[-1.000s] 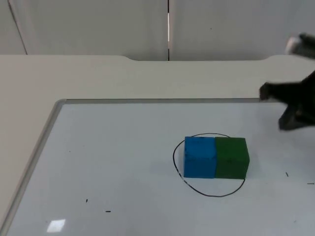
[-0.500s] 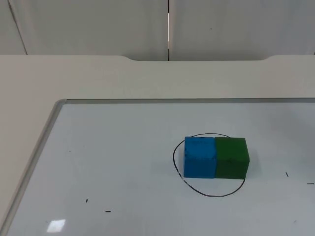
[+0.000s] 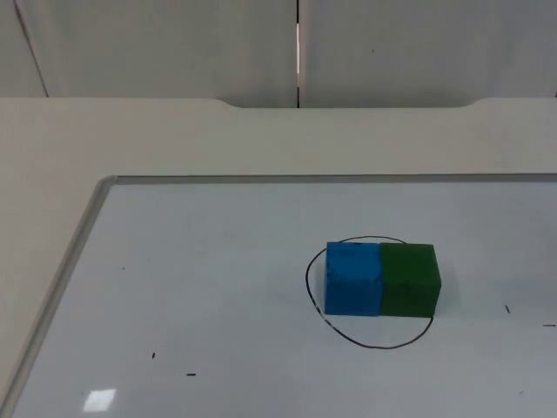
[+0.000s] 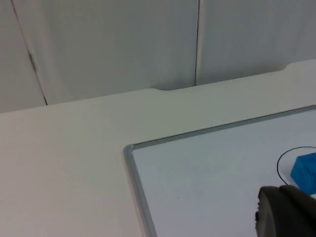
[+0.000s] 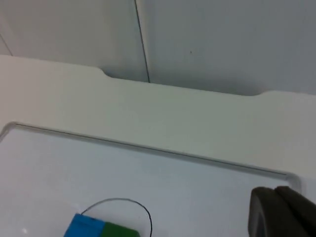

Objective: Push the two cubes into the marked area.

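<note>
A blue cube [image 3: 352, 279] and a green cube [image 3: 409, 279] stand side by side, touching, on the whiteboard. A black hand-drawn oval [image 3: 374, 346] rings them; the green cube's right edge sits on or just over the line. The left wrist view catches part of the blue cube [image 4: 306, 170] and the oval [image 4: 280, 163] beyond my left gripper [image 4: 286, 212]. In the right wrist view the blue cube [image 5: 84, 228] and green cube [image 5: 121, 231] lie well away from my right gripper [image 5: 281, 212]. Both grippers are far from the cubes.
The whiteboard's grey frame [image 3: 87, 228] runs along its left and far sides. Beyond it lie a cream table strip and the grey partition wall [image 3: 174, 43]. A few small black marks [image 3: 190, 374] dot the board.
The right gripper, at the right edge of the top view one second ago, has pulled back out of that view. The cubes have not moved.
</note>
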Controlling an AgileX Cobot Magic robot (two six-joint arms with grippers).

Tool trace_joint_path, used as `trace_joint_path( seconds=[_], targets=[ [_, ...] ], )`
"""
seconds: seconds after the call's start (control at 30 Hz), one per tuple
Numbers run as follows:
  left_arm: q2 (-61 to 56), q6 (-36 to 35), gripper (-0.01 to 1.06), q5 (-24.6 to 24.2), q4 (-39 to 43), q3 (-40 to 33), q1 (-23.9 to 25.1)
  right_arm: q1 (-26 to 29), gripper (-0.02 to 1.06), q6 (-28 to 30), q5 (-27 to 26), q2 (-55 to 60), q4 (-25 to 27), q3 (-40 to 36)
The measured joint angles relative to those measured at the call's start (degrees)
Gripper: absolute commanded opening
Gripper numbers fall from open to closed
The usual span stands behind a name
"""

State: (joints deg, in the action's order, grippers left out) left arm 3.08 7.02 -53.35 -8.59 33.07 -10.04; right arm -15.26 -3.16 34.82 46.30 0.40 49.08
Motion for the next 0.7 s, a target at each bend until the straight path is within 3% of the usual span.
trace_joint_path(
  seconds=[0.3,0.7],
  targets=[
    [-0.45,-0.84,0.0,-8.25,0.0,0.74,0.0,0.0,0.0,1.78,1.13,-11.67,0.0,-9.35],
    [-2.85,-1.06,0.0,-10.34,0.33,-0.19,0.0,0.0,0.0,3.16,5.82,-29.86,2.47,-16.5]
  ],
)
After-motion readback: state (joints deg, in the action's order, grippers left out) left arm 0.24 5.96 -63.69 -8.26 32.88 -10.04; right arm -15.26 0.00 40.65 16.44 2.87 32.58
